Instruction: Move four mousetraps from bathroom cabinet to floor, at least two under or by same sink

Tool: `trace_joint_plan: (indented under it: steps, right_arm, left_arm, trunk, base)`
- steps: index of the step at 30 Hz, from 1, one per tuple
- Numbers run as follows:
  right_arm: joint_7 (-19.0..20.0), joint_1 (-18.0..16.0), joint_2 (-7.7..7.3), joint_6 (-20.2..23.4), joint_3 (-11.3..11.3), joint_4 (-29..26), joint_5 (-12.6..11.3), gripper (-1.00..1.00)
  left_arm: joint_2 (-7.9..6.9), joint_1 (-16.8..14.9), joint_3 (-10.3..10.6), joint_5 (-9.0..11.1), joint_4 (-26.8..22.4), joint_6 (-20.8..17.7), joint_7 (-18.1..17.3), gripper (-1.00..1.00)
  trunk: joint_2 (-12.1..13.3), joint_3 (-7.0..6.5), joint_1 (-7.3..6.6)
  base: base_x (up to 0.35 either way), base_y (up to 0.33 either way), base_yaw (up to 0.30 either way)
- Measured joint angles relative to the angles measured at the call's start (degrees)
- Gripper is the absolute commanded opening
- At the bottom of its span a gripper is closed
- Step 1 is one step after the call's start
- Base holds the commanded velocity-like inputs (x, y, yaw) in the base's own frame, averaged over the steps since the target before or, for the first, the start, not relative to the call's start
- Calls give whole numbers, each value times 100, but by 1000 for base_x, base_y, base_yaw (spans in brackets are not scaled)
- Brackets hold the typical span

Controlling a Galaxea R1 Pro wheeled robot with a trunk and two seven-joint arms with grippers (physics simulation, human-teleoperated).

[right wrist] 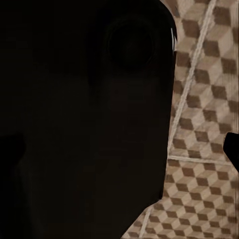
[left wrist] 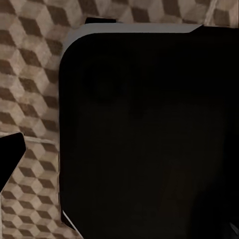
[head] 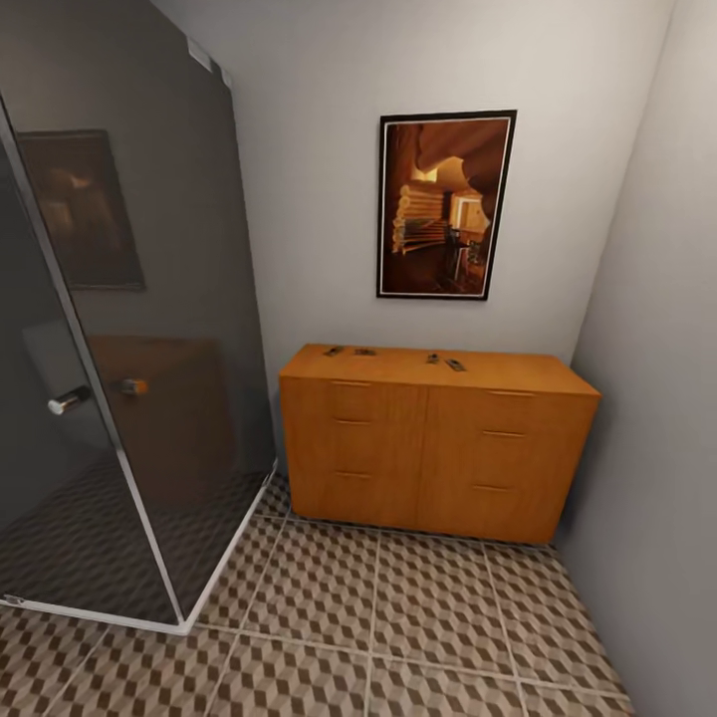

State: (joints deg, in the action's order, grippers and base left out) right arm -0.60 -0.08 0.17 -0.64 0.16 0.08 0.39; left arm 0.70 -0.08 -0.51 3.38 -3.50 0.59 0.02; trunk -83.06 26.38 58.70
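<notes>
In both wrist views a large dark body of the robot blocks most of the frame, with cube-patterned floor tiles around it; a dark tip shows at the frame edge in each, but whether either pincer is open or closed cannot be told.

In the head view, four mousetraps lie on top of one orange-brown cabinet [head: 438,448] at centre frame: two at the left of the top [head: 334,351] [head: 364,352], two nearer the middle [head: 433,358] [head: 455,364]. The cabinet stands against a grey wall, in a corner. One framed picture [head: 445,204] hangs above it. A dark glass shower enclosure [head: 129,329] fills the left of the frame. The bathroom floor [head: 398,617] of brown, beige and grey cube tiles spreads across the lower frame.
</notes>
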Motion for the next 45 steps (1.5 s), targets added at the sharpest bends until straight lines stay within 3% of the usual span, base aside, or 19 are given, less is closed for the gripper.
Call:
trace_joint_plan:
  steps: [45]
  right_arm:
    - [-3, 0, 0, 0, 7, 0, 1, 100]
  left_arm:
    - [0, 0, 0, 20, -3, -3, -2, 100]
  trunk:
    - [0, 0, 0]
  base:
    - [287, -160, 0]
